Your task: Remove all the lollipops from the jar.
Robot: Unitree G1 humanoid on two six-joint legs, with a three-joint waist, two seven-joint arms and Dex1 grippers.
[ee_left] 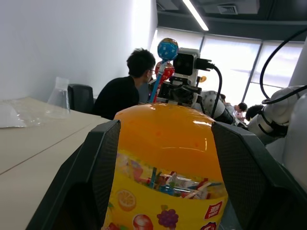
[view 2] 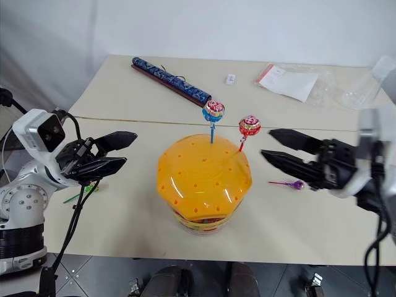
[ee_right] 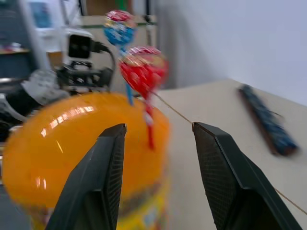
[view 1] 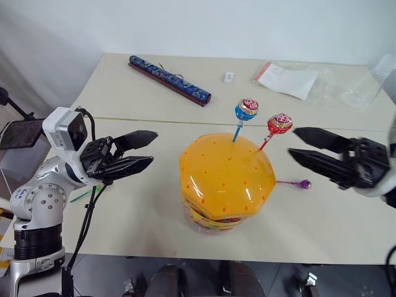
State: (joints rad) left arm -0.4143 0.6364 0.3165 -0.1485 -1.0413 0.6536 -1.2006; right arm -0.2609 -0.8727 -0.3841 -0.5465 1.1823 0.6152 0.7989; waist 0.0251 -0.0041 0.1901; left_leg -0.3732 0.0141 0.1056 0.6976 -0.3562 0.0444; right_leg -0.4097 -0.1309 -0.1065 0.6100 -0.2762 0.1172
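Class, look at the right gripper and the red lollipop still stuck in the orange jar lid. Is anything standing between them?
Nothing visible does. The right gripper is open and apart from the red lollipop, with bare space between them. The blue lollipop stands on the far side of the red one, and the purple lollipop lies on the table below.

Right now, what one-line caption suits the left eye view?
Open right gripper nears the red lollipop standing beside the blue lollipop in the orange jar; purple lollipop lies on the table.
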